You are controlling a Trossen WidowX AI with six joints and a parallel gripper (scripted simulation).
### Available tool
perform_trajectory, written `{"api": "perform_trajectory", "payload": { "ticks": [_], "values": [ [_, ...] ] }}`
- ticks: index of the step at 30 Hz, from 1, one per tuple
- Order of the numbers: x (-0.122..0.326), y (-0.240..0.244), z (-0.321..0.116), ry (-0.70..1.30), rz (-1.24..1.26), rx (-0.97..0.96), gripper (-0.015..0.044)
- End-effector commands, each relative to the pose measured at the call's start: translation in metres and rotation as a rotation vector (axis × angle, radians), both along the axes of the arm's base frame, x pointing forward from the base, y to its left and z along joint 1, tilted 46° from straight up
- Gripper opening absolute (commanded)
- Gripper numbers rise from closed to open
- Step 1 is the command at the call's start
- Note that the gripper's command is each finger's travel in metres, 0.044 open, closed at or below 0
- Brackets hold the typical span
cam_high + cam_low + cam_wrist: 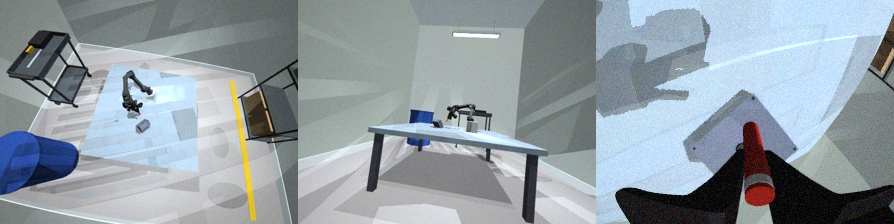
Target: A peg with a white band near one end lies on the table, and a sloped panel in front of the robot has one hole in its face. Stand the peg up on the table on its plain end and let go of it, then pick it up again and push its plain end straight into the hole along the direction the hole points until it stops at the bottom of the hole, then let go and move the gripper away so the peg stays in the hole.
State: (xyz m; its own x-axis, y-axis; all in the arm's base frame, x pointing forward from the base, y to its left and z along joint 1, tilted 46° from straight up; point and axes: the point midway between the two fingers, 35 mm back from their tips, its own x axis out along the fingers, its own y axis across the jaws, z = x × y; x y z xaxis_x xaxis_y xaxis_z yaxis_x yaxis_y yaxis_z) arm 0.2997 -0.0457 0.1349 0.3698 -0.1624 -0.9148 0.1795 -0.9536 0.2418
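Observation:
The red peg point(139, 113) point(447, 120) point(753, 142) is held off the table, tilted, with its pale band toward the wrist camera and its plain end pointing away from the gripper. My gripper point(138, 111) point(449, 118) point(753, 155) is shut on the peg. The grey sloped panel point(144, 125) point(437, 123) point(716, 140) stands on the table beyond the plain end, with a gap between them in the top and exterior views. In the wrist view the dark edge of the hole point(739, 147) shows just left of the peg; the peg and a finger hide the rest.
The arm's base is on a pale block point(151, 96) point(472, 127) on the light blue table point(157, 152) point(455, 138). Off the table are a blue barrel point(56, 157) point(421, 116), a dark cart point(48, 61) and a shelf rack point(274, 109).

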Motion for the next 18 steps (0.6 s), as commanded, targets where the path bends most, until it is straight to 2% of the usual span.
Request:
{"api": "perform_trajectory", "payload": {
  "ticks": [1, 18],
  "values": [
    [0.005, -0.001, 0.004, -0.045, 0.015, 0.028, 0.0],
    [0.025, -0.002, 0.002, -0.137, 0.048, 0.078, 0.0]
  ]
}}
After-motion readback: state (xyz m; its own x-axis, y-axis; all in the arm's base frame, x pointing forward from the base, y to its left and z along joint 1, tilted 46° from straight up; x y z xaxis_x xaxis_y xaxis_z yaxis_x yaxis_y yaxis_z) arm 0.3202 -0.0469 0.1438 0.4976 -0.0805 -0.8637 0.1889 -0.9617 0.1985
